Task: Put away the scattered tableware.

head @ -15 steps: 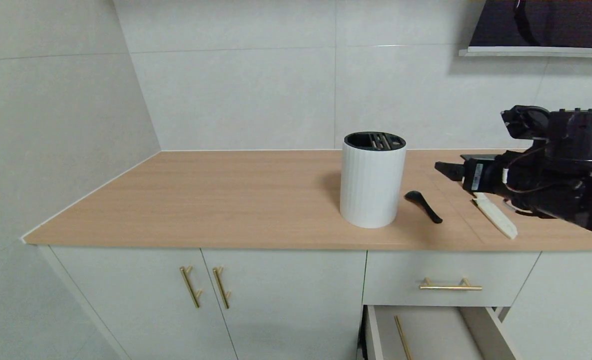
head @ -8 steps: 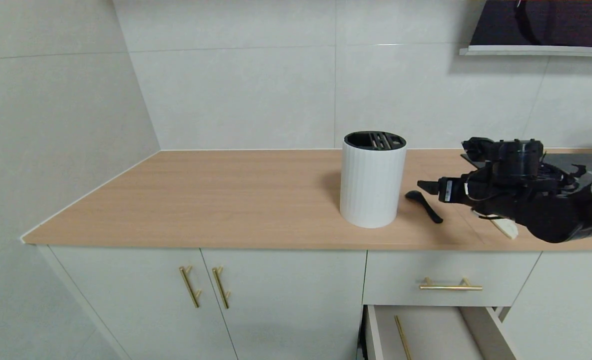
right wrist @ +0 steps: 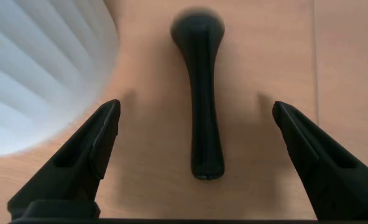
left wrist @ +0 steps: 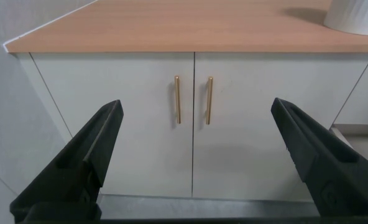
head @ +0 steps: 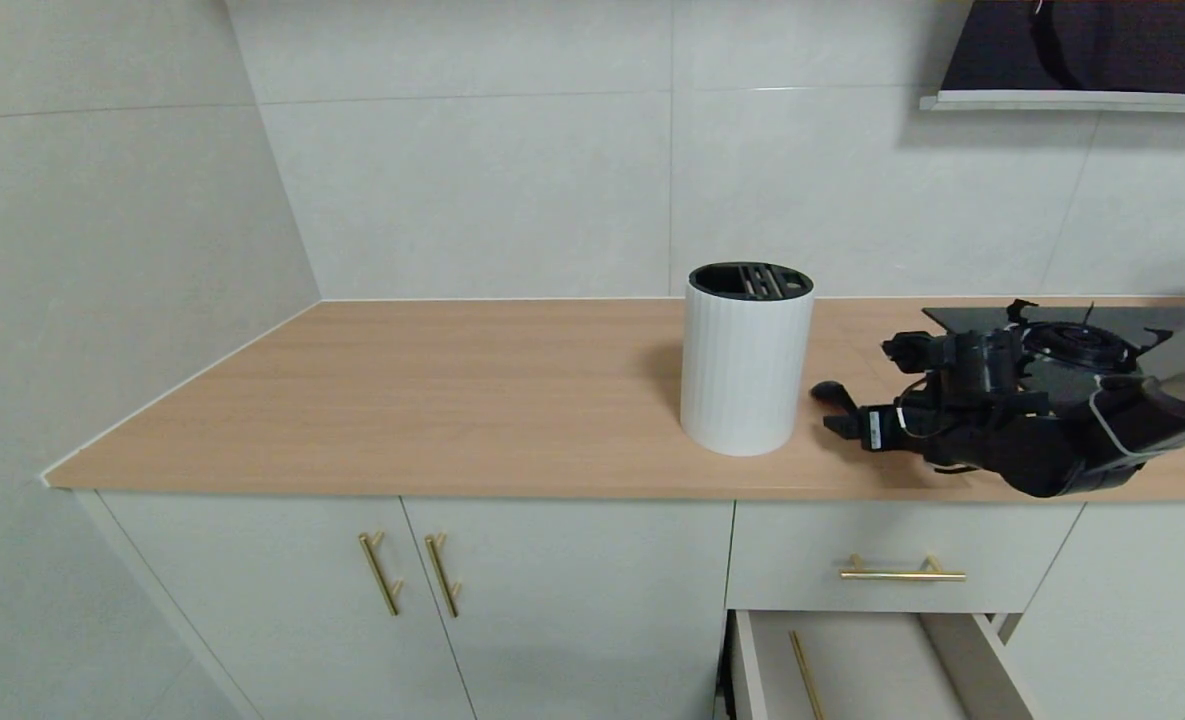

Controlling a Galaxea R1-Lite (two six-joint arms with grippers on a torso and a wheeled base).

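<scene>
The right gripper hangs low over the wooden counter, with the bowl of a black spoon just beside its jaws. A white ribbed holder stands upright near the jaws' tips.

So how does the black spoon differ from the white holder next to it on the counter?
The black spoon lies flat, while the white holder stands upright. The spoon is slim and small; the holder is a wide, tall cylinder. The spoon is smooth and all black; the holder has white ribbed walls and a black slotted top. Both rest on the wooden countertop, close together but not touching.
</scene>
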